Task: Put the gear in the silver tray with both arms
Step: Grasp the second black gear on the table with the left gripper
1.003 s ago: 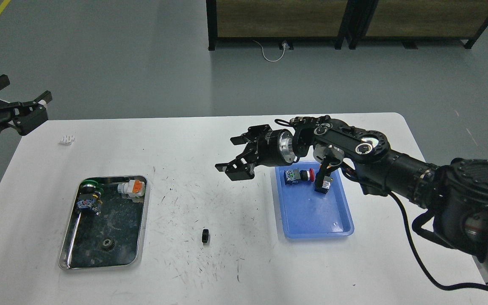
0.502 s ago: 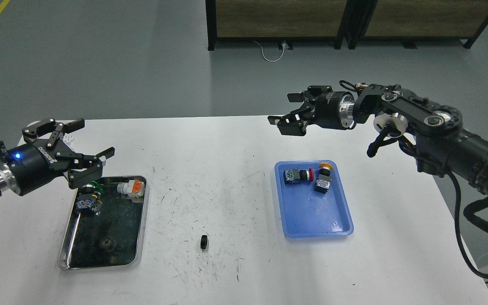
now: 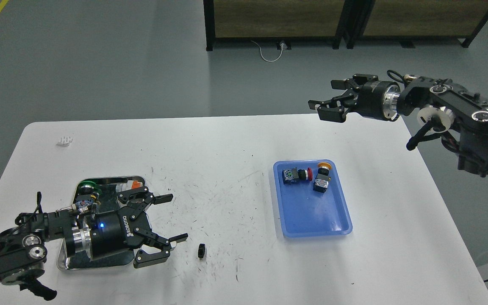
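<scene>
White table (image 3: 235, 140), scuffed. Small white clip (image 3: 65, 140) near its far left corner. Blue tray (image 3: 316, 216) right of centre, holding two push-button switches: one red-capped (image 3: 295, 175), one yellow-capped (image 3: 322, 178), side by side at its far end. Silver tray (image 3: 107, 181) at left, largely covered by the left arm; a green-capped switch (image 3: 86, 189) and an orange-and-white part (image 3: 131, 184) show at its far end. Small black gear (image 3: 201, 250) on the bare table, between the two trays, outside both.

Left gripper (image 3: 175, 220): low over the silver tray's near right corner, fingers spread wide, empty, just beside the gear, not touching.

Right gripper (image 3: 325, 98): raised beyond the table's far right edge, spread wide, empty.
</scene>
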